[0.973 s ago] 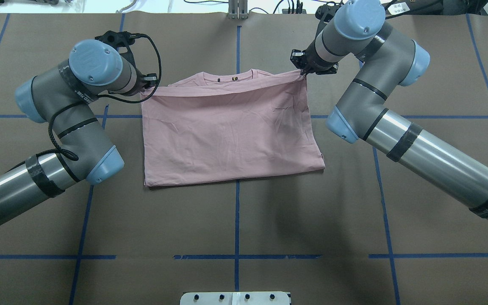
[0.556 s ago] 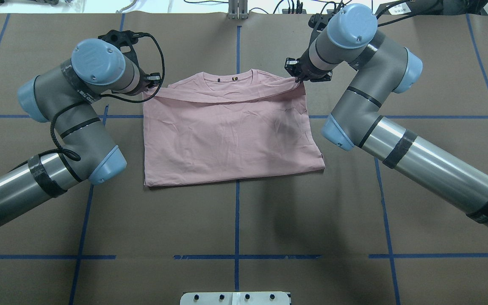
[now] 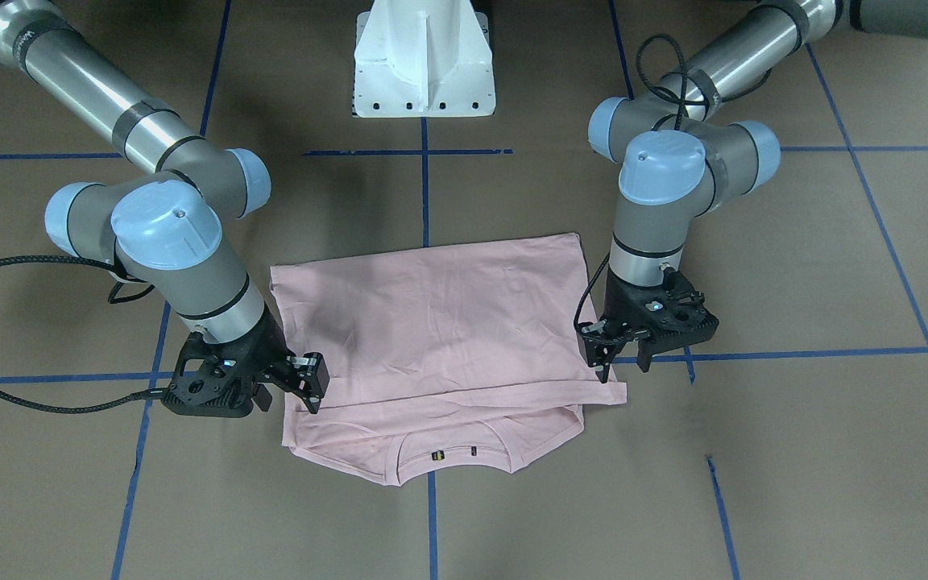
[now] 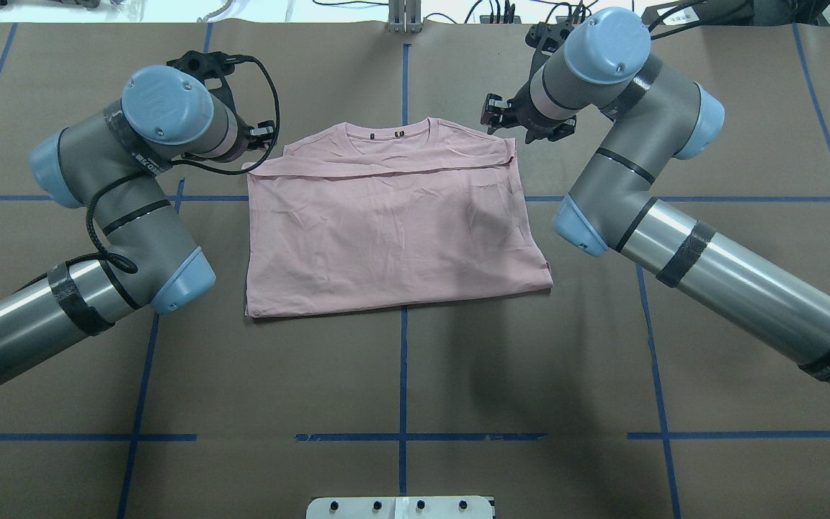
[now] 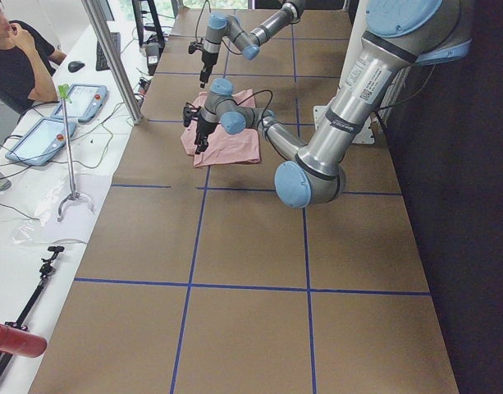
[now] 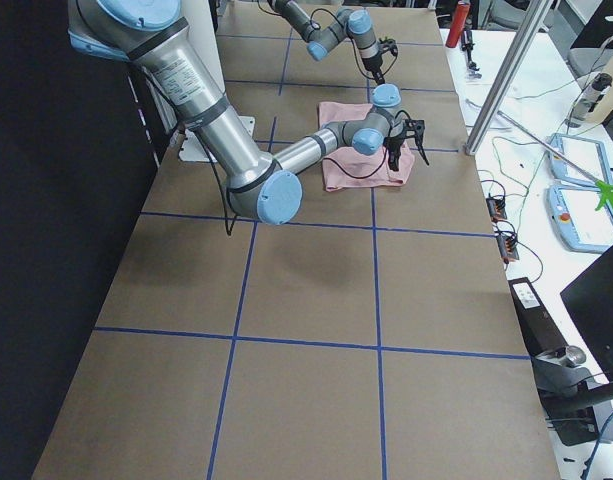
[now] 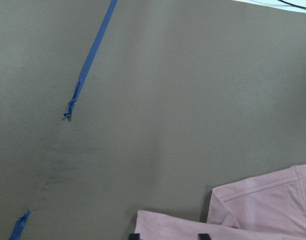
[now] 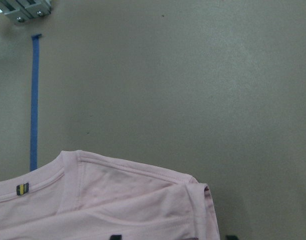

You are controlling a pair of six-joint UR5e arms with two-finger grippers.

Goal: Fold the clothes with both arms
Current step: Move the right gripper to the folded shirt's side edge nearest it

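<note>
The brown table [image 4: 400, 375], gridded with blue tape, fills the overhead view. The left arm [image 4: 119, 216] comes in from the lower left and the right arm [image 4: 645, 194] from the lower right. The shirt [image 4: 393, 231] lies flat at centre, plain side up and doubled over. Its long axis runs left to right, and the folded-over hem stops just short of the collar [image 4: 386, 133] at the upper edge. The left gripper [image 4: 256, 140] hangs at the shirt's upper left corner and the right gripper [image 4: 516, 122] at its upper right corner. In each wrist view the two fingertips stand well apart with nothing clamped; pink cloth lies below them. This fold looks laid down, so I judge a further fold comes next. From both claws the shirt lies toward the bottom of the overhead frame, each arm nearer its own short side. The small collar label [image 8: 22, 189] sits in the lower left of the right wrist view.
</note>
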